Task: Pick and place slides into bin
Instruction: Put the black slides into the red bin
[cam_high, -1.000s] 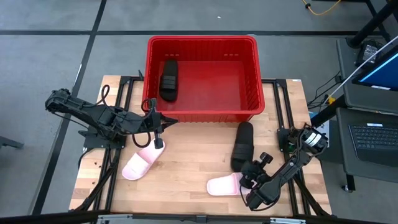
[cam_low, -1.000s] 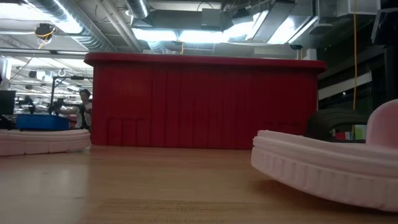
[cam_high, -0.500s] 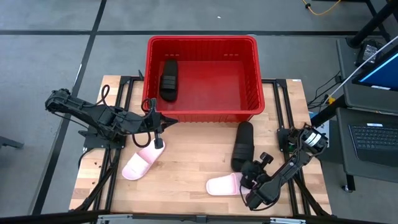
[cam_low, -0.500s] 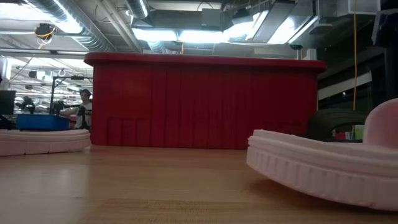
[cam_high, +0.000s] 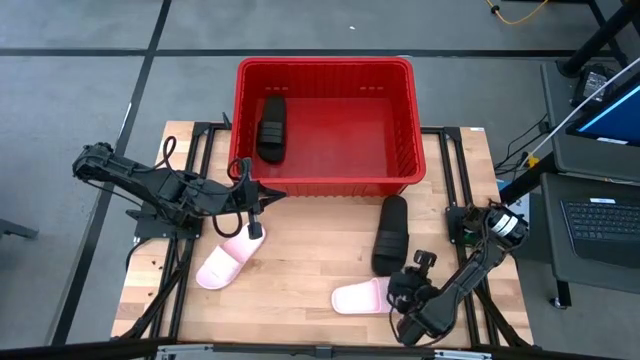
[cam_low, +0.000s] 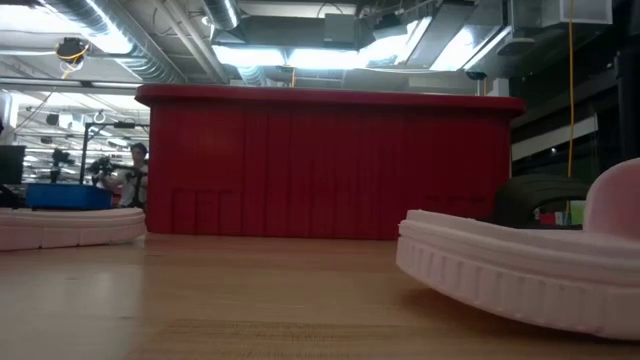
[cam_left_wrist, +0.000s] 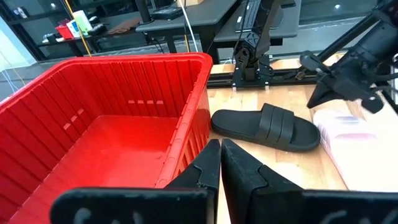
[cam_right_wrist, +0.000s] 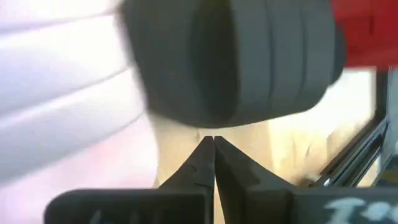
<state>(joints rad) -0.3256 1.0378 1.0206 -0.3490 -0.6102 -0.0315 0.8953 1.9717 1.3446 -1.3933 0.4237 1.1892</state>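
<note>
The red bin (cam_high: 325, 70) stands at the table's far middle, with one black slide (cam_high: 271, 126) lying in its left part. The other black slide (cam_high: 390, 233) lies on the table in front of the bin's right corner. One pale pink slide (cam_high: 225, 262) lies at the near left and one (cam_high: 362, 297) at the near middle. My left gripper (cam_high: 258, 203) is shut and empty, beside the bin's near left corner and above the left pink slide. My right gripper (cam_right_wrist: 213, 144) is shut, low over the table between the near pink slide (cam_right_wrist: 62, 93) and the black slide (cam_right_wrist: 249, 62). My right gripper (cam_high: 398, 283) has its shut fingers right by the near pink slide's right end (cam_high: 384, 292). I cannot tell whether they touch it. The fingers slant steeply down toward the table's far edge.
The bin's near wall (cam_low: 330, 165) rises behind both pink slides in the low view. Bare wood lies between the two pink slides. Black frame rails run along the table's left and right sides. A person shows far off in the room (cam_low: 135, 170).
My right arm has drawn back slightly toward the table's near edge. The near pink slide has slid slightly toward the table's left.
</note>
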